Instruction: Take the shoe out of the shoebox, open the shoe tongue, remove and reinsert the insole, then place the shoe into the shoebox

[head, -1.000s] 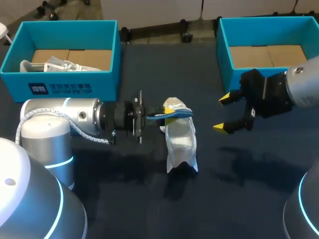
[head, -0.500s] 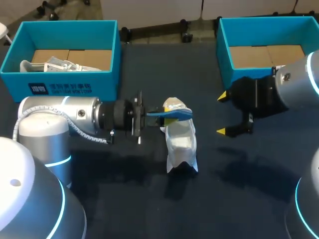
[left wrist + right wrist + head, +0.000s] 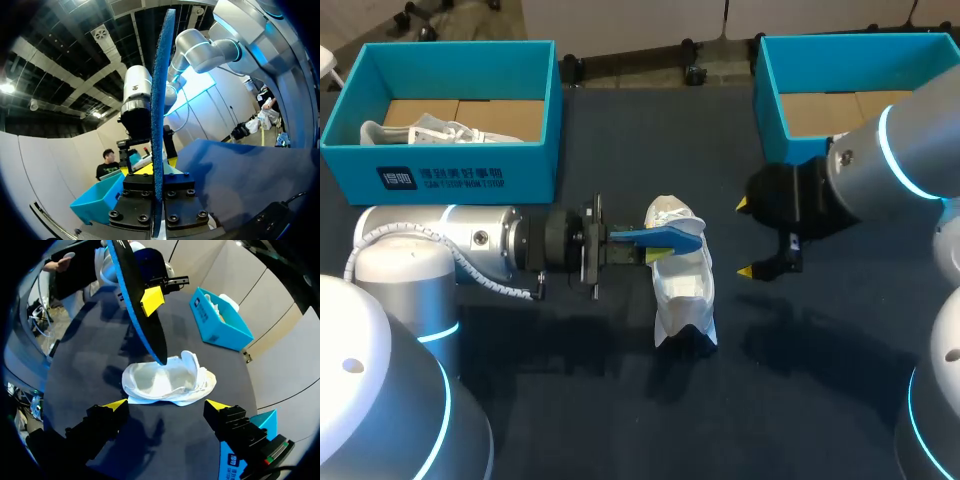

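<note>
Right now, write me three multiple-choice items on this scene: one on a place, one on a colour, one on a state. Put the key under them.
1. Where is the white shoe nearest the arms?
A. inside a shoebox
B. on the table, below the tip of the insole
C. held up in the air

2. What colour is the insole?
A. white
B. yellow
C. blue

3. How is the right tool?
A. open, holding nothing
B. shut on the insole
C. shut on the shoe

Key
1 B: the head view shows it lying on the dark table with the insole's tip over it.
2 C: the strip clamped in the left tool is blue against the white shoe.
3 A: its yellow tips stand apart and touch nothing.
</note>
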Controlling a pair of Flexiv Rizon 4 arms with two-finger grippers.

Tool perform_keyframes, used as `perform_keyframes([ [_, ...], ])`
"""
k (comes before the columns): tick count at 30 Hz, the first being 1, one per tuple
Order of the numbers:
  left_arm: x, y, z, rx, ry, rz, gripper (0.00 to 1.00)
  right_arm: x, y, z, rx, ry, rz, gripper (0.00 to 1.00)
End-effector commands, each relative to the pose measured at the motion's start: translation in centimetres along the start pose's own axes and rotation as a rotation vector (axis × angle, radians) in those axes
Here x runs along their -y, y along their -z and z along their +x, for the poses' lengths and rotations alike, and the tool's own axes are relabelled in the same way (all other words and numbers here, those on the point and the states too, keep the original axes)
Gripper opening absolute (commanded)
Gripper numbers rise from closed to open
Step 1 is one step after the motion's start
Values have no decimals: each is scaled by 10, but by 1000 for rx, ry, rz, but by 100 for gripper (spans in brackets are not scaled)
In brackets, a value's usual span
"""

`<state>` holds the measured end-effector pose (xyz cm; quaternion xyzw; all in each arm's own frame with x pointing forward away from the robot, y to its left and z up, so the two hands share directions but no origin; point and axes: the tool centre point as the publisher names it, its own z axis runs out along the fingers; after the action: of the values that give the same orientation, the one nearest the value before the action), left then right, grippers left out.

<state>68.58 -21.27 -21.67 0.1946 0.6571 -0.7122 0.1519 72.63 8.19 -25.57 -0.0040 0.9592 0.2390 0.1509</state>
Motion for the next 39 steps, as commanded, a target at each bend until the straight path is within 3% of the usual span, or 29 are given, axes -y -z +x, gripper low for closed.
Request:
perform_keyframes([
  [1, -4, 5, 8, 10, 5, -3, 0, -1, -18, -3, -9, -6, 18, 100],
  [22, -40, 10, 28, 52, 25, -43, 0, 9, -53, -1, -120, 48, 54, 100],
  [39, -44, -3, 20, 111, 43, -54, 0, 23, -58, -3, -149, 43, 62, 100],
])
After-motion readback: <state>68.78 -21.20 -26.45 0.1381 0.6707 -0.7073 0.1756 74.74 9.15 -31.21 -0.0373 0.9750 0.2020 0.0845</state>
